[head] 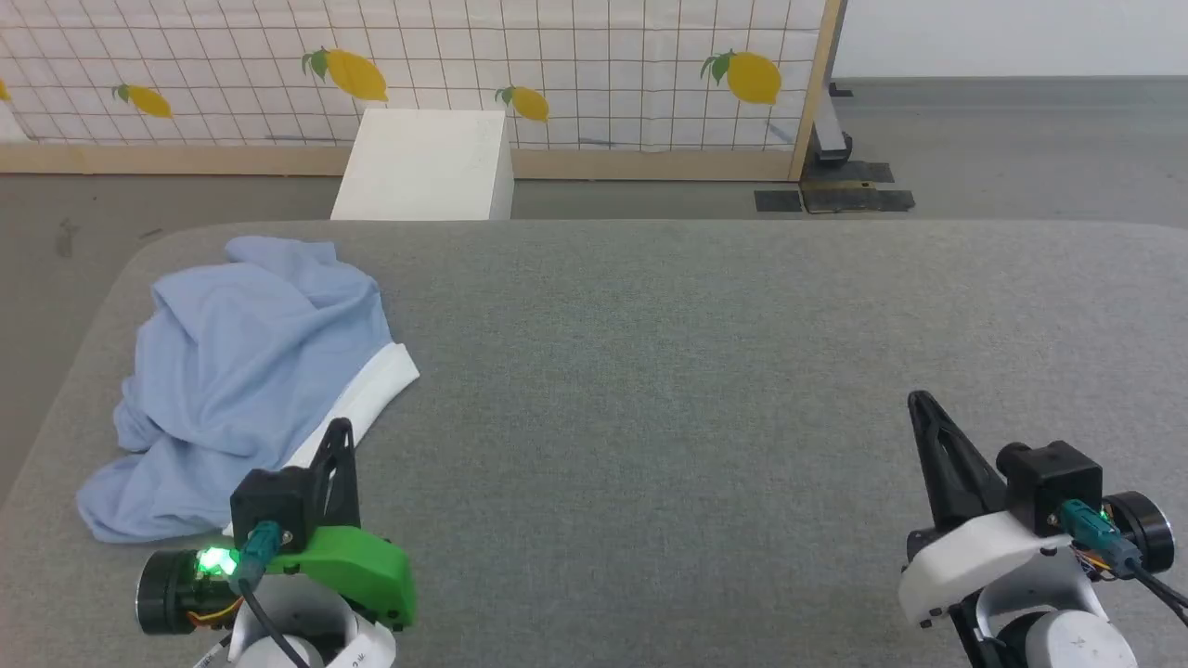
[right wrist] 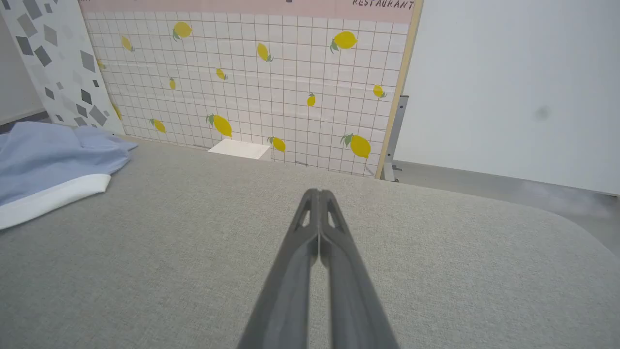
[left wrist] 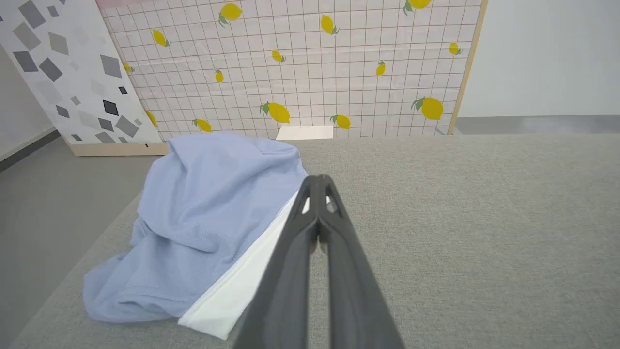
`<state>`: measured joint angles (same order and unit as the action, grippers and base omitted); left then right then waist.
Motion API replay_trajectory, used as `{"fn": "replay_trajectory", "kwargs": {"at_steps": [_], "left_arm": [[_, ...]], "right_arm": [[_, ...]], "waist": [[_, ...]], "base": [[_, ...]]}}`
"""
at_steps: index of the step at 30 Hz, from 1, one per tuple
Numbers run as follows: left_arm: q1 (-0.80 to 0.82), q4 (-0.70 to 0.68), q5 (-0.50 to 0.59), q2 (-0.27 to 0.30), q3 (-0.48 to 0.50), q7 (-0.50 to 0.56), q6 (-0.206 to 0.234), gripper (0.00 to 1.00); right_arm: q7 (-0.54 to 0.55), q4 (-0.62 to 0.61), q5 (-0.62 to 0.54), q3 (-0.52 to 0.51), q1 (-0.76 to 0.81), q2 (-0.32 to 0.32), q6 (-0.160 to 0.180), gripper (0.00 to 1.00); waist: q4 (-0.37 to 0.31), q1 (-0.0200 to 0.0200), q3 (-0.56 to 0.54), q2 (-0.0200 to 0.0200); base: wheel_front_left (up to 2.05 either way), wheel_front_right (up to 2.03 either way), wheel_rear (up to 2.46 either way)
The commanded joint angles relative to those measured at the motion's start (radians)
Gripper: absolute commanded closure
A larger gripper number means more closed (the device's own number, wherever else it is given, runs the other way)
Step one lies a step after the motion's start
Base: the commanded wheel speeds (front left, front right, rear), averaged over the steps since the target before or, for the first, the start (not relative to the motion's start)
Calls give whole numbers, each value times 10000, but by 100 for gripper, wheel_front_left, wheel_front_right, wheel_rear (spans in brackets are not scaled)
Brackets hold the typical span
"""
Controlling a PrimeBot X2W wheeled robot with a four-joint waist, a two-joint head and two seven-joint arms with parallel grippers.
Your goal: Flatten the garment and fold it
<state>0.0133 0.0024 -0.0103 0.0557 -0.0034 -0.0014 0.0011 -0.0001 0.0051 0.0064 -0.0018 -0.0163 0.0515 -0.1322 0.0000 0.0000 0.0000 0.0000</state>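
While the garment (head: 241,371) is lying crumpled, it is looking soft, light | white band (head: 376,394) is likely offering a hold | left gripper (head: 342,429), right gripper (head: 919,401) are sitting pressed together, empty

From the head we look down over the table (head: 650,371), while both wrist views skim low along it toward the lemon wall (left wrist: 300,72), all three sharing the shirt (head: 251,371)
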Motion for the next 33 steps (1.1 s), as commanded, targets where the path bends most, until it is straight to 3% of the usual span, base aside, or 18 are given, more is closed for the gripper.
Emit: {"fn": "replay_trajectory", "kwargs": {"at_steps": [1, 33], "left_arm": [[-133, -24, 103, -55, 34, 14, -11, 100], [-133, -24, 103, -55, 34, 14, -11, 100]], "right_arm": [[1, -51, -64, 18, 163, -13, 15, 100], [1, -51, -64, 18, 163, -13, 15, 100]], "waist": [[0, 0, 0, 0], [0, 0, 0, 0]], "base": [[0, 0, 0], [0, 0, 0]]}}
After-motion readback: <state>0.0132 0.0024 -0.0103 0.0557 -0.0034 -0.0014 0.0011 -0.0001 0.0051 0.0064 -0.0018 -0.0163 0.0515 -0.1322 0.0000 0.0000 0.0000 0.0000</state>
